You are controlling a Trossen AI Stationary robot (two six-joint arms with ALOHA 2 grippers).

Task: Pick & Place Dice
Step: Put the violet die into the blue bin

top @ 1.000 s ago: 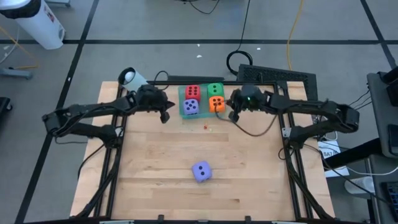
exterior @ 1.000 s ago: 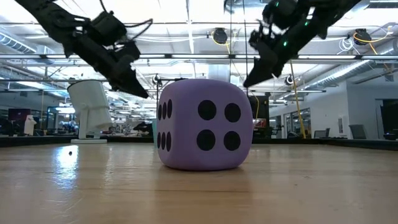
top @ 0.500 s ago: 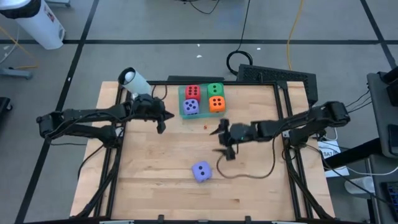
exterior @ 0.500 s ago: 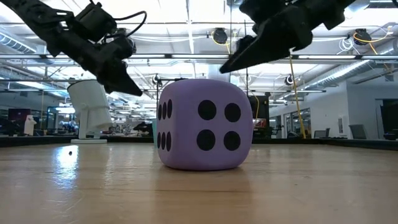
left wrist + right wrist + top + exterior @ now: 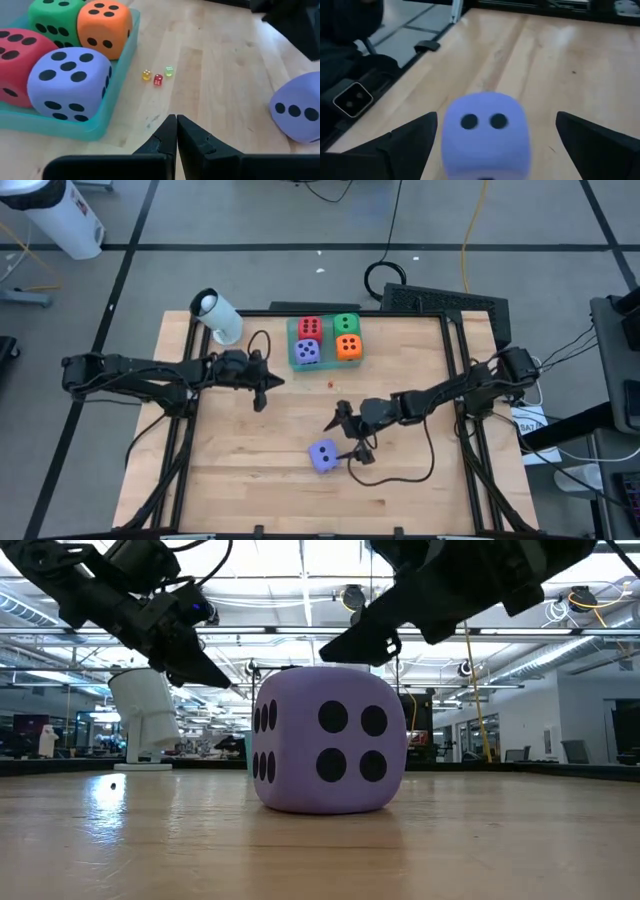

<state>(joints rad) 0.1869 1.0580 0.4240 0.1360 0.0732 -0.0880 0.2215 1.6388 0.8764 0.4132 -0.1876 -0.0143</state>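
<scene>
A loose purple-blue die (image 5: 323, 455) rests on the wooden table toward its near edge. My right gripper (image 5: 350, 437) is open and hangs just right of and above it. In the right wrist view, one finger stands on each side of the die (image 5: 487, 132) without touching it. A teal tray (image 5: 325, 364) at the far middle holds a red die (image 5: 310, 327), a green die (image 5: 346, 324), an orange die (image 5: 348, 347) and a second purple-blue die (image 5: 308, 352). My left gripper (image 5: 262, 385) is shut with nothing in it, near and left of the tray.
Three tiny dice (image 5: 157, 77) lie on the wood just in front of the tray. A white cylinder (image 5: 217, 315) lies at the table's far left corner. A dark cable (image 5: 400, 472) hangs from my right arm, right of the loose die.
My right gripper has left the tray and swung toward the near edge and down to the loose purple-blue die. Its fingers opened wide on the way. My left gripper has drawn back a little from the tray toward the near edge, still shut.
</scene>
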